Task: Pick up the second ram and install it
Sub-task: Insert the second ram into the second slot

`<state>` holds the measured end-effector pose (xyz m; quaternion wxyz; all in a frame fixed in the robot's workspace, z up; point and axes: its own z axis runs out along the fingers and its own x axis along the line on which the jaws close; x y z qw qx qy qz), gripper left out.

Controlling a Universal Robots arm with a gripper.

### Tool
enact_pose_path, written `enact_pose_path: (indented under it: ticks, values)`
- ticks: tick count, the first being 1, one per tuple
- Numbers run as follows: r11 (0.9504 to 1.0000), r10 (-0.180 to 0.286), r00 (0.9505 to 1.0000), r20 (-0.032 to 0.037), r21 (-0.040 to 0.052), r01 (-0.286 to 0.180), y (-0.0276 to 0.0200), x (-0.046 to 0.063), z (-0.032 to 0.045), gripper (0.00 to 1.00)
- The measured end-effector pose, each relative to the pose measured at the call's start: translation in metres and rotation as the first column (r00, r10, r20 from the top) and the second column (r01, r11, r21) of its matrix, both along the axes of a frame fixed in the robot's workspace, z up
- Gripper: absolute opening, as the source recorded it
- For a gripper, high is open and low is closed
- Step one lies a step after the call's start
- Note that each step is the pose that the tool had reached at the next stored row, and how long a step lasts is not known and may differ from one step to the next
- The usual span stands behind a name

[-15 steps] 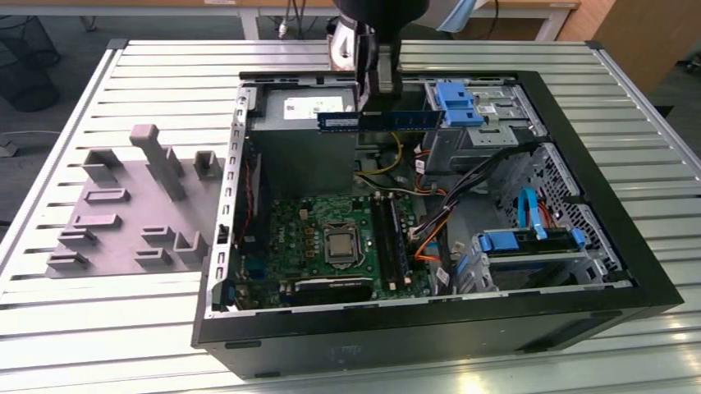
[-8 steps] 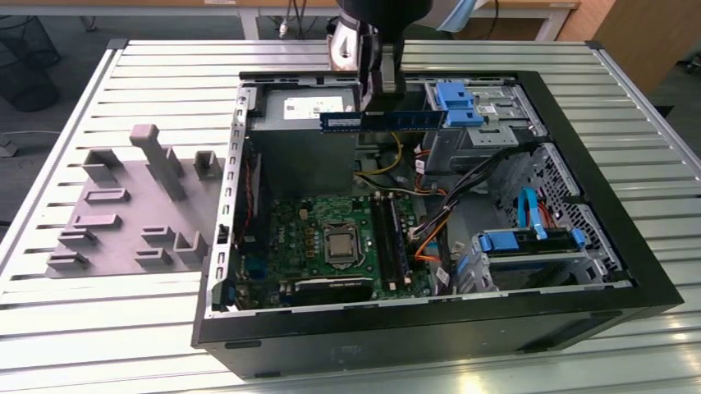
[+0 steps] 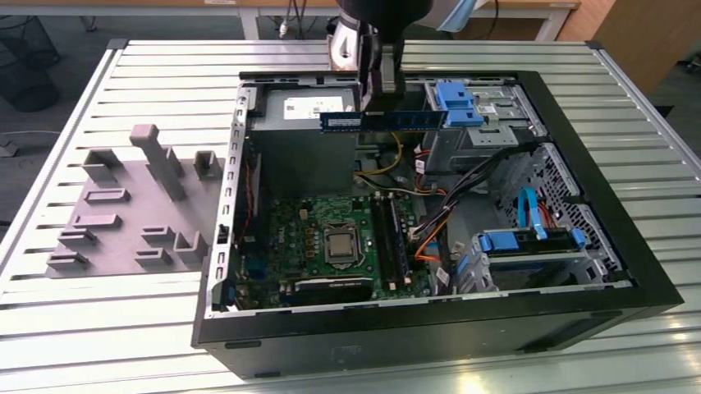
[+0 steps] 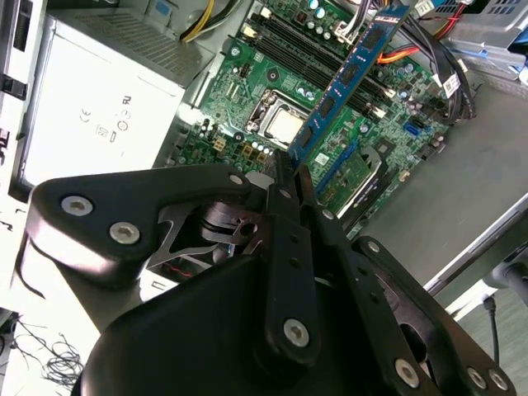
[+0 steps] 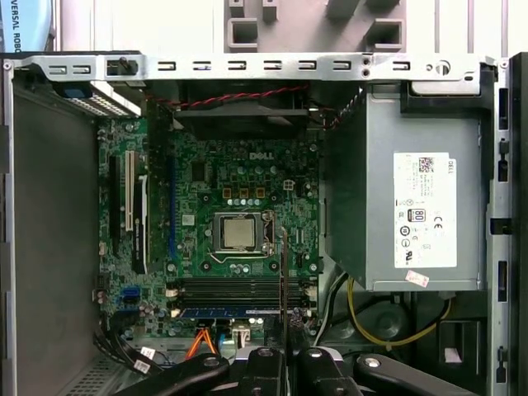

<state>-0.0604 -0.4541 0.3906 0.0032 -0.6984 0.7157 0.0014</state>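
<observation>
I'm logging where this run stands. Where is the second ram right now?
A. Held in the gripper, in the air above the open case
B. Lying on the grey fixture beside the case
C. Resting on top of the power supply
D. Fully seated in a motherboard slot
A: in the exterior view the gripper is shut on the second ram, which hangs level above the open computer case; the second wrist view shows it clear of the motherboard.

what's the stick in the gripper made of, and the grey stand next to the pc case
The slim blue-green memory stick looks like laminated circuit board with dark, probably plastic chips. The matte grey slotted stand looks like moulded or printed plastic: uniform colour, no shine.
</observation>
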Motion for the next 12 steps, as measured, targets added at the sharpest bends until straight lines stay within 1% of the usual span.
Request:
enact_pose_path:
  ticks: [4,7,10,12]
  values:
    - [0.9999,-0.014,0.9999,0.0000,-0.0002,0.014,0.0000,0.0000,-0.0001,0.14]
    - [0.9990,-0.044,0.9990,0.0000,-0.0006,0.044,0.0000,0.0000,-0.0003,0.14]
    - [0.9959,-0.090,0.9959,0.0001,-0.0009,0.090,0.0000,0.0000,-0.0008,0.14]
    - [0.9922,-0.125,0.9922,0.0001,-0.0013,0.125,0.0000,0.0000,-0.0011,0.14]
